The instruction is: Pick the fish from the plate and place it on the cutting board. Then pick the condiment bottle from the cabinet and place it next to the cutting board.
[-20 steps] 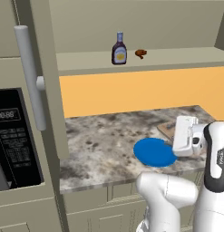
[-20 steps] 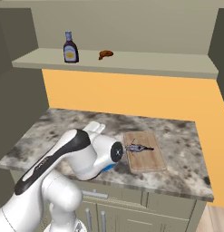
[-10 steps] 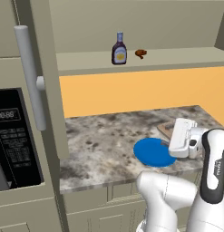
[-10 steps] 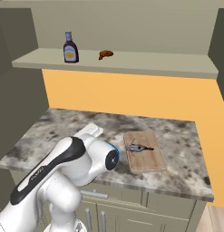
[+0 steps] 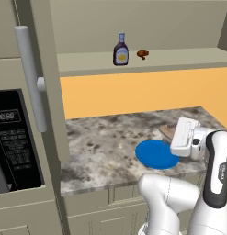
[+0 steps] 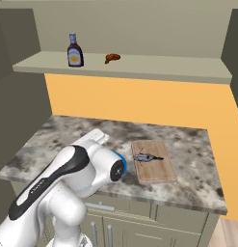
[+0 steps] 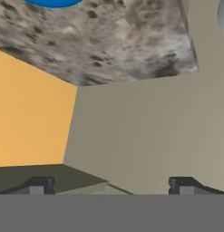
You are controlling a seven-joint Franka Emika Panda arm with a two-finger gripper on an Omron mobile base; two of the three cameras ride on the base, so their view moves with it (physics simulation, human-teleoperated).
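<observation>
The silver-grey fish (image 6: 147, 157) lies on the wooden cutting board (image 6: 156, 171), near its far end. Left of the board sits the blue plate (image 5: 156, 154), bare; its edge shows in the hand view (image 7: 52, 2). My hand hangs well above the counter and plate, left of the board. My gripper (image 7: 111, 186) is open with nothing between its fingertips (image 7: 41, 185), facing the wall corner. The condiment bottle (image 5: 121, 49) (image 6: 74, 50) stands upright on the cabinet shelf (image 5: 179, 57), far above the gripper.
A small brown lump (image 5: 142, 54) (image 6: 111, 58) lies on the shelf right of the bottle. A tall unit with a grey bar handle (image 5: 31, 78) and a microwave (image 5: 14, 137) border the counter's left. An orange wall panel (image 6: 139, 101) backs the speckled counter (image 5: 105, 147).
My hand has drifted a little leftward as the arm folded. The jaws stay wide open. The fish and the bottle have not moved.
</observation>
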